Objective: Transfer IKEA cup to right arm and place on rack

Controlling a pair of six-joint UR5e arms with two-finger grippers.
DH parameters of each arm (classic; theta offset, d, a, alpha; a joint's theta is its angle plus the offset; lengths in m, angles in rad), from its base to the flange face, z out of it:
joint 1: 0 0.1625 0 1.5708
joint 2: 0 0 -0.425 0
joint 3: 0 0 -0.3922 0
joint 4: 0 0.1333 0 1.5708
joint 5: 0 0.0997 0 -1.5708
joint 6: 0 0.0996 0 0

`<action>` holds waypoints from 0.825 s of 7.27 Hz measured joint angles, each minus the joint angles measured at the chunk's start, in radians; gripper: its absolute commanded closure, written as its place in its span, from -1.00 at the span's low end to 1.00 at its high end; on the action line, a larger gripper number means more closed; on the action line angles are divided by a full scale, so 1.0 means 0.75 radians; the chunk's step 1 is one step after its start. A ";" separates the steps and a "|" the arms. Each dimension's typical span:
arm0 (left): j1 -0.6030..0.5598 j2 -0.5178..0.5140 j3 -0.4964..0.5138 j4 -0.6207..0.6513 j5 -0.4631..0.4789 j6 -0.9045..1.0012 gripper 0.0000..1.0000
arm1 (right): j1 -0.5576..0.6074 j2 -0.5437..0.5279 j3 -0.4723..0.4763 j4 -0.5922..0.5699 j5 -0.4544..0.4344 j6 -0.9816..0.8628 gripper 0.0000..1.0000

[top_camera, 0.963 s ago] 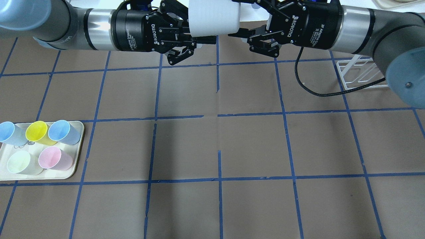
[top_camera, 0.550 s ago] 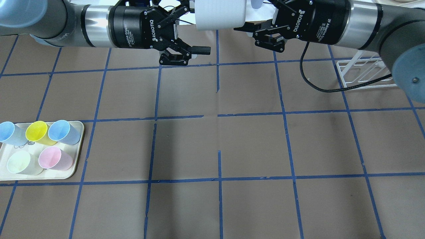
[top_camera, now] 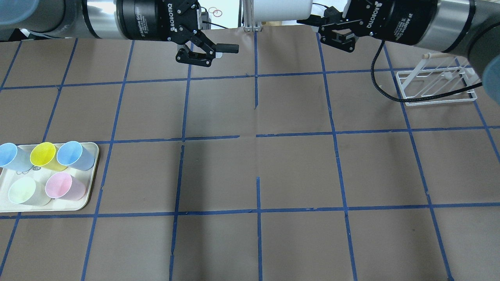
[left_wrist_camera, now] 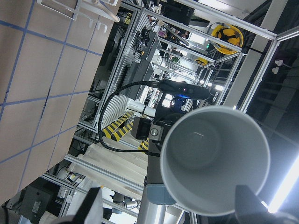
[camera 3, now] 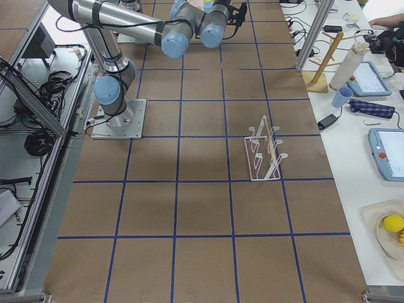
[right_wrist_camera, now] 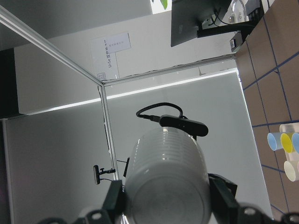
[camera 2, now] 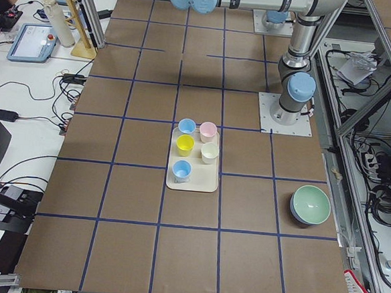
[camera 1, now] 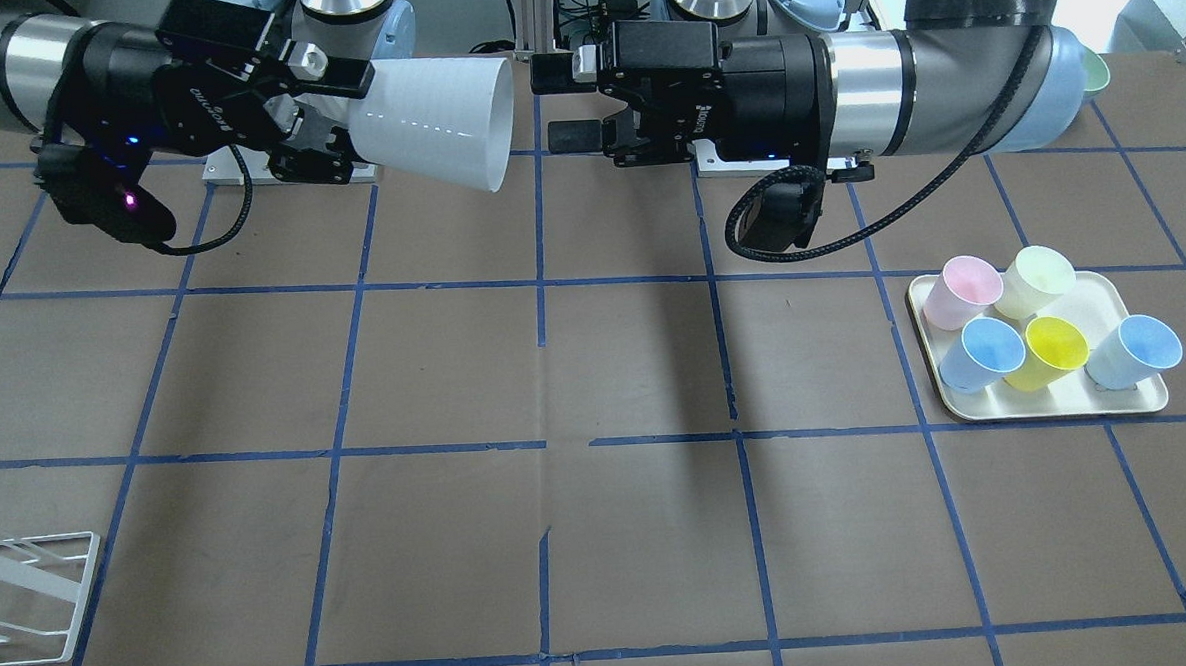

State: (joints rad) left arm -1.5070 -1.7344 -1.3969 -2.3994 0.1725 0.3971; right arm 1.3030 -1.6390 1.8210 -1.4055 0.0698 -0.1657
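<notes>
The pale grey IKEA cup (camera 1: 434, 125) lies sideways in the air over the table's robot side, mouth toward the left arm. My right gripper (camera 1: 344, 124) is shut on its base end; the right wrist view shows the cup's bottom (right_wrist_camera: 166, 186) between the fingers. My left gripper (camera 1: 553, 105) is open and empty, a short gap from the cup's rim. The left wrist view looks into the cup's mouth (left_wrist_camera: 215, 158). In the overhead view the cup (top_camera: 281, 6) is at the top edge, and the left gripper's lower finger (top_camera: 228, 48) shows. The white rack (top_camera: 437, 88) stands on the right.
A cream tray (top_camera: 90, 191) at the left holds several coloured cups, among them two light blue, a yellow (top_camera: 43, 154) and a pink (top_camera: 60, 186). A green bowl (camera 2: 310, 205) sits near the robot's left end. The right arm's cable (top_camera: 384, 93) hangs over the table.
My left gripper let go of the cup's rim, opened and drew back left. My right gripper kept the cup and shifted right; both arms moved toward the view's top.
</notes>
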 measured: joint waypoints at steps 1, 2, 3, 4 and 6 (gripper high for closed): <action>0.001 0.001 0.010 0.154 0.118 -0.136 -0.98 | -0.049 -0.001 0.000 -0.001 -0.007 0.001 1.00; 0.001 0.001 0.014 0.332 0.296 -0.269 -0.98 | -0.104 -0.002 -0.001 -0.001 -0.044 0.001 1.00; -0.001 0.001 0.014 0.506 0.497 -0.375 -0.98 | -0.152 -0.004 -0.008 -0.002 -0.139 0.002 1.00; -0.006 -0.001 0.014 0.673 0.728 -0.448 -0.99 | -0.189 -0.004 -0.038 -0.002 -0.298 0.002 1.00; -0.016 -0.010 0.013 0.944 1.192 -0.523 -1.00 | -0.219 0.001 -0.149 -0.014 -0.681 -0.005 1.00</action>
State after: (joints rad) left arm -1.5189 -1.7419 -1.3871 -1.6910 1.0665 0.0051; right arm 1.1389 -1.6381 1.7096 -1.4158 -0.4412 -0.1692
